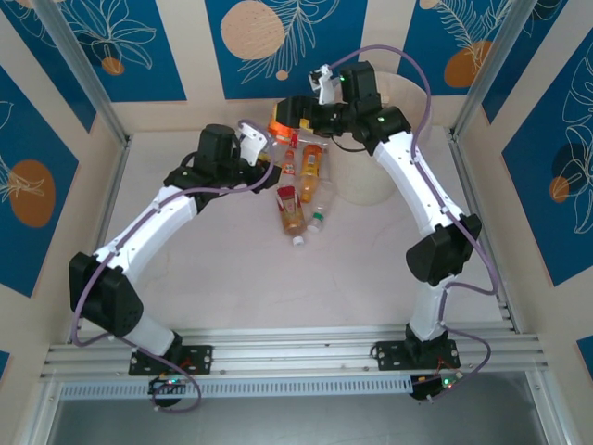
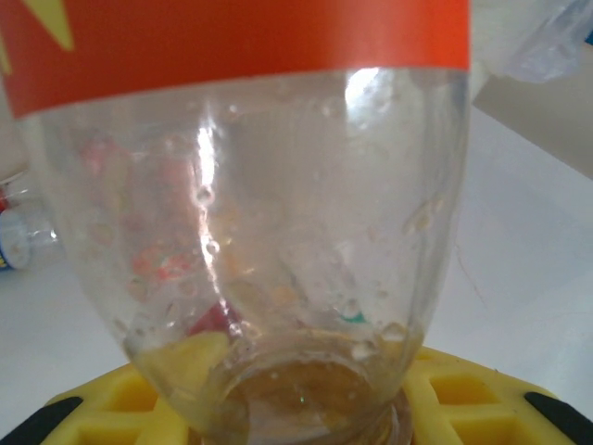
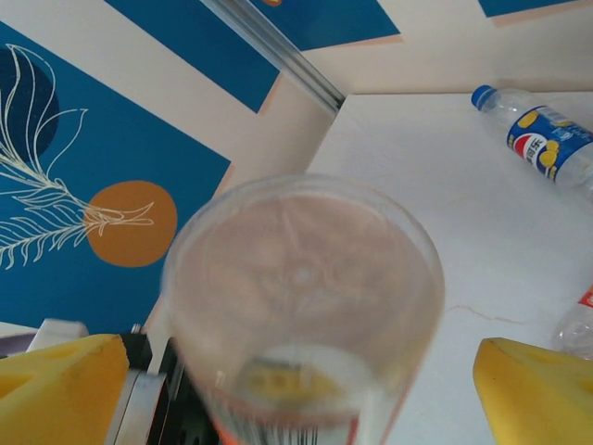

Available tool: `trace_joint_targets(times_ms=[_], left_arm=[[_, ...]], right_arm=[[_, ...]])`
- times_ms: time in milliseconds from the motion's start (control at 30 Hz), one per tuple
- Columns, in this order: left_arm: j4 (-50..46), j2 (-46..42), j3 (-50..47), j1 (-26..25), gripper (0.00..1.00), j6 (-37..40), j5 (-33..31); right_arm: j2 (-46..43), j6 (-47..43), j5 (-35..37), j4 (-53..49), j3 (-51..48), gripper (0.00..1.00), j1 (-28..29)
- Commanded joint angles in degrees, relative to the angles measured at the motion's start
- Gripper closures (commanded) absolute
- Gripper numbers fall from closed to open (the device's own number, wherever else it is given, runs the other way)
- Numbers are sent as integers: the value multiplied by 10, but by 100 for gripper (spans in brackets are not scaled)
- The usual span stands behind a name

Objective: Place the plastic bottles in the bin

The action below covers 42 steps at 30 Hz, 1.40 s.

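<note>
Your left gripper pinches the neck of the orange-labelled bottle, raised near the bin. Your right gripper stands spread around its base. More bottles lie on the table.

White table, blue leaf-patterned walls

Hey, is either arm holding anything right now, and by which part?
The left gripper seems to hold the orange-labelled bottle by its neck end. The right gripper flanks a clear bottle near its base, gaps showing, so no hold there.
</note>
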Motion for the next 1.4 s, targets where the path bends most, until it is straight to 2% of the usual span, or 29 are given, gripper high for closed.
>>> trace_joint_targets(times_ms=[0,267,367,500,567,600,767,967,1133,1367], left_arm=[[22,-8,1,-12,74,20,25],[25,-4,10,-17,72,14,21],[28,-2,12,-17,59,7,15],[34,-7,9,-17,22,-6,10],[38,-13,5,-18,4,-12,7],[40,-18,3,-18,0,-14,7],[42,-39,-10,-18,0,-19,-11],[45,-60,-29,-17,0,-23,-48],[46,-62,-34,-17,0,-39,-75],[40,-57,-39,-16,0,-42,-126]], right_arm=[[17,11,-41,-17,21,8,1],[22,16,-61,-12,20,29,2],[13,11,-57,-13,13,38,2],[-1,-5,-29,-22,15,47,0],[-7,-11,-18,-27,20,48,-5],[-9,-15,-11,-31,24,48,-9],[-19,-39,36,-64,75,48,-37],[-38,-92,132,-80,136,49,-81],[-48,-136,216,-67,142,49,-127],[-41,-199,311,-52,126,49,-150]])
